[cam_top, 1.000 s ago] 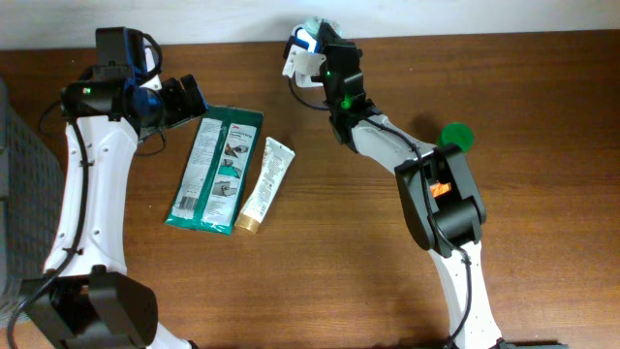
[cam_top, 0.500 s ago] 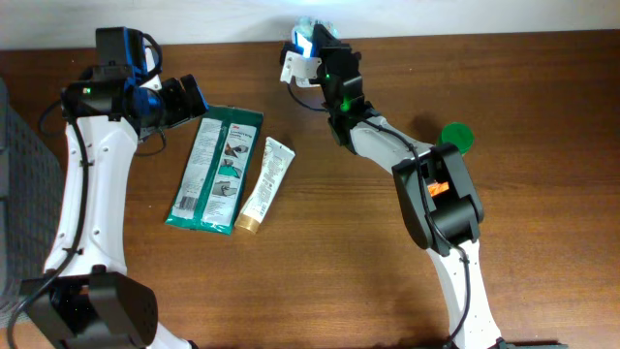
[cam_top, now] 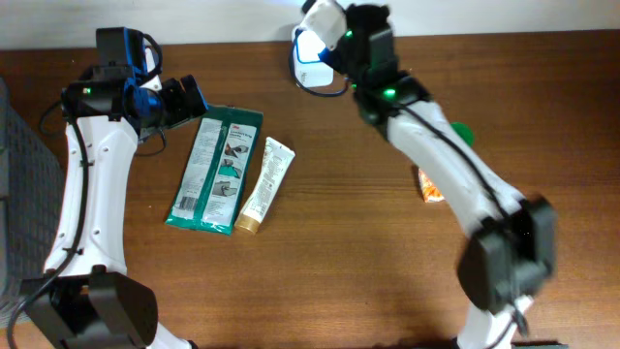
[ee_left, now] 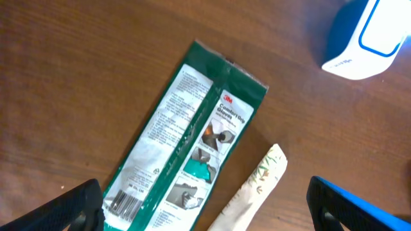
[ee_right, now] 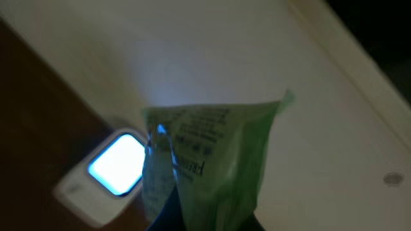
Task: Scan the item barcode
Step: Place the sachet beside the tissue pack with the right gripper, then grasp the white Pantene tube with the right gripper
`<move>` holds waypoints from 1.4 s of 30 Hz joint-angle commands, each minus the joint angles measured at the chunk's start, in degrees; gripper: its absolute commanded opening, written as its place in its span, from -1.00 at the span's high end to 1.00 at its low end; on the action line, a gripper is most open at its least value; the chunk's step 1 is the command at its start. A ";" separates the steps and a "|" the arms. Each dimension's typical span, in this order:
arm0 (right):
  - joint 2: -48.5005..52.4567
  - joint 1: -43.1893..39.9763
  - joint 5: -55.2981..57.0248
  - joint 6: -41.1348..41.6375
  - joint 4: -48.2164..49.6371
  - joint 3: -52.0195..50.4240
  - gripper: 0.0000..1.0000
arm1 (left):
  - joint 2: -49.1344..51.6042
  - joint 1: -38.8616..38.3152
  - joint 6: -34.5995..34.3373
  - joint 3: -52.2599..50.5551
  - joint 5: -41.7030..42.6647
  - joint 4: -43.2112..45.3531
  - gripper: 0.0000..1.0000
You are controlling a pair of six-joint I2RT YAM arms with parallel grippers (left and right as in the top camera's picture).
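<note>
My right gripper [cam_top: 336, 27] is at the table's far edge, shut on a pale green printed packet [ee_right: 205, 160]. It holds the packet [cam_top: 321, 16] just above the white barcode scanner [cam_top: 310, 53]. In the right wrist view the scanner's screen [ee_right: 115, 163] glows blue, to the left of and behind the packet. The dark fingers [ee_right: 186, 215] show only at the packet's lower edge. My left gripper [cam_top: 182, 99] stands open above the top end of a green 3M packet [ee_left: 186, 135], with nothing between its fingers [ee_left: 80, 205].
A cream tube [cam_top: 263, 184] lies beside the green 3M packet [cam_top: 215, 170]. An orange item [cam_top: 431, 184] and a green round lid [cam_top: 461, 134] sit under the right arm. The scanner [ee_left: 363, 35] shows at the left wrist view's top right. A grey bin edge [cam_top: 15, 165] is far left.
The right arm has swung out to the right and raised the packet up and right over the scanner, uncovering the orange item. The left arm has not moved.
</note>
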 commanded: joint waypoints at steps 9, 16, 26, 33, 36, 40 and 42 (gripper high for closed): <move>-9.97 -10.19 -6.38 46.90 -55.87 -0.33 0.92 | 0.31 0.13 0.46 -0.02 -0.37 -0.09 -0.98; -0.44 -17.86 -6.25 51.60 -55.28 -6.69 0.92 | 0.31 0.13 0.46 -0.02 -0.37 -0.09 -0.98; 4.24 -17.79 2.84 48.78 -49.03 -8.57 0.03 | 0.31 0.13 0.46 -0.02 -0.39 -0.11 -0.98; 4.17 -16.52 -6.29 43.34 -62.55 4.50 -0.51 | 0.31 0.13 0.46 -0.02 -0.37 -0.09 -0.98; 4.39 -13.07 -28.92 42.03 -59.49 6.12 -0.22 | 0.31 0.13 0.46 -0.02 -0.37 -0.09 -0.98; 8.09 -2.34 -32.11 44.41 -47.15 5.95 -0.07 | 0.28 0.13 0.46 -0.02 -0.39 -0.09 -0.98; 10.88 2.08 -31.82 44.41 -40.39 5.95 -0.07 | 0.28 0.13 0.46 -0.02 -0.39 -0.09 -0.98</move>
